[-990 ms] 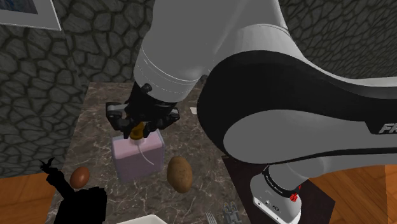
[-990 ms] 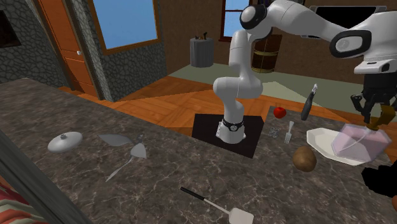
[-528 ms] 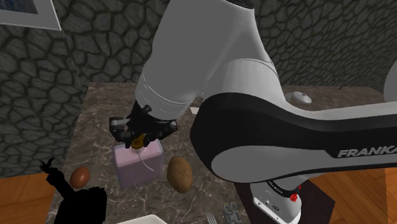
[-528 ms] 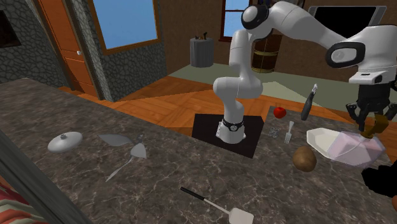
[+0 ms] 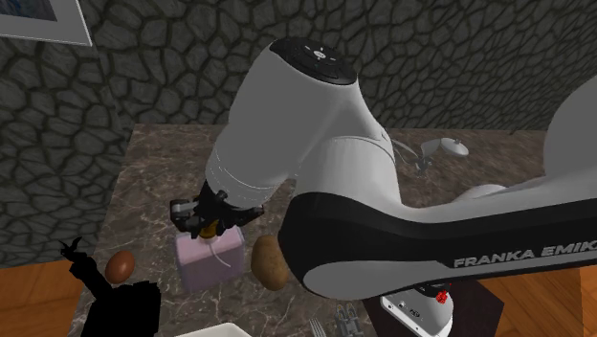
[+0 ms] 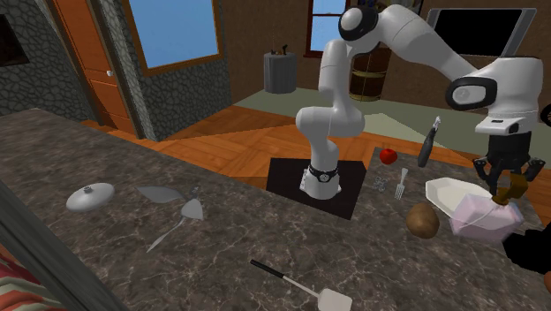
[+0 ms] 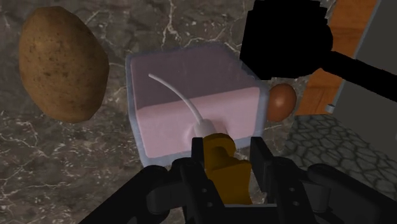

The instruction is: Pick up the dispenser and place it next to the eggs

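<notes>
The bench (image 5: 153,172) is dark veined stone, like marble, with a smooth face. The dispenser (image 7: 191,95) has a clear, glassy body showing pink inside, and a matt mustard pump head. The potato (image 7: 60,63) has rough, speckled brown skin, and the egg (image 7: 281,102) is smooth brown. The wall (image 5: 115,77) is rough cobbled stone. The arm (image 5: 316,124) has a glossy white shell.

one dispenser (image 5: 209,260), one egg (image 5: 120,267), one potato (image 5: 269,261), one tomato (image 6: 387,156), one fork (image 6: 400,184)
</notes>
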Motion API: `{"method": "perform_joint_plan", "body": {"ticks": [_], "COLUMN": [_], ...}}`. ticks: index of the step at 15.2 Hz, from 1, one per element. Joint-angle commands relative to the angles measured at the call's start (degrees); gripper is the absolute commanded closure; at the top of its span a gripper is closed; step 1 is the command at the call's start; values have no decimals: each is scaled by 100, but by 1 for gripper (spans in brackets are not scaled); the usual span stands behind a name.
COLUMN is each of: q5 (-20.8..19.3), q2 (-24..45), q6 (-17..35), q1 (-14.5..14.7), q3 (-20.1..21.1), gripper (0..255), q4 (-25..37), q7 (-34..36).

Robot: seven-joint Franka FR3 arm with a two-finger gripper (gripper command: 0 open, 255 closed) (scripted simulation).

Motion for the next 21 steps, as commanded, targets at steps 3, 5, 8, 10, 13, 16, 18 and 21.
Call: {"method": "perform_joint_plan", "body": {"ticks": [3, 5, 8, 10, 13, 16, 18, 21], "q5": [-17, -35, -72, -72, -72, -72, -72, -72], "q2": [158, 248, 377, 377, 377, 377, 377, 377], "q6": [344, 523, 770, 770, 770, 770, 770, 770], "q1": [-153, -251, -414, -414, -414, -414, -414, -414], "q3": [284, 440, 678, 677, 678, 678, 678, 678], "gripper": [255, 255, 255, 255, 255, 255, 0, 0], "q4": [-153, -230, -328, -328, -328, -328, -328, -328], "q7": [71, 108, 166, 165, 165, 165, 165, 165]}}
